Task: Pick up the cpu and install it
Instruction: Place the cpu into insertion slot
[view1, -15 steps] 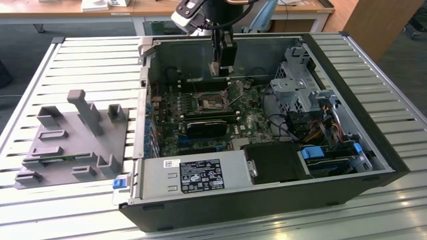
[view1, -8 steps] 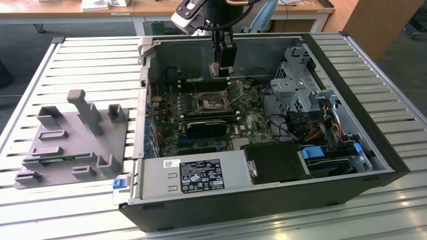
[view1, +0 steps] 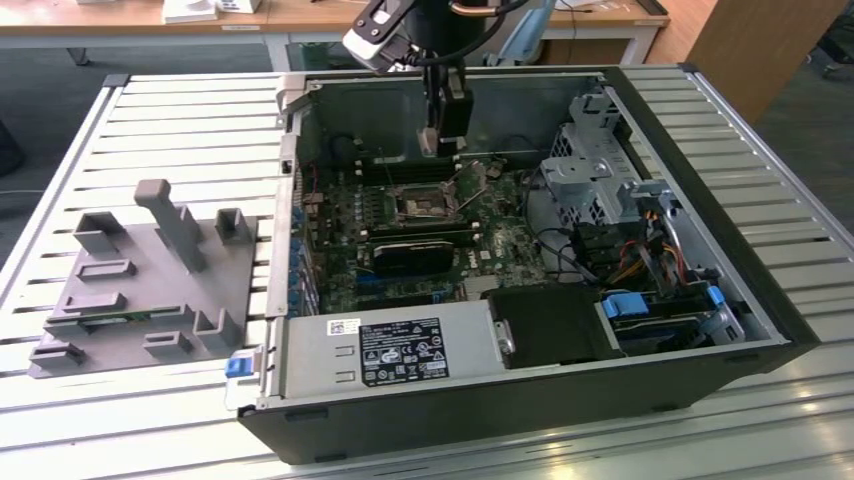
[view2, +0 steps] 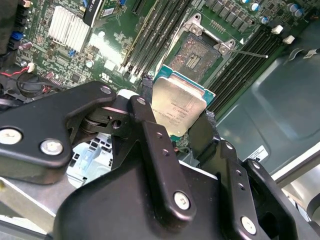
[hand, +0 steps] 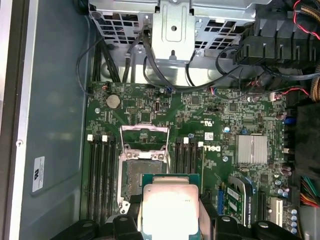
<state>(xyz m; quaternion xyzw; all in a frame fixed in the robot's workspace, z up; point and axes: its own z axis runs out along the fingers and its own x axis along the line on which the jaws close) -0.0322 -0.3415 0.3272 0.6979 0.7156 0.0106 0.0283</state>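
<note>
Between the jaws: cpu (view2: 177, 107) (hand: 170, 207), silver top showing, clamped at opposite edges by jaws closed on it.
Below it: socket (view2: 200, 52) (hand: 145, 175), frame lifted, cpu held clear above.
Beyond: green motherboard (hand: 220, 115) inside open case (view1: 747, 330) on the table (view1: 187, 110).

White slatted metal table (view1: 174, 120) spans the scene, with bright glare on its near right slats. Dark grey floor (view1: 40, 90) at the exterior view's left. Light wooden desk (view1: 120, 22) along the far side, wooden panel (view1: 741, 50) far right.
</note>
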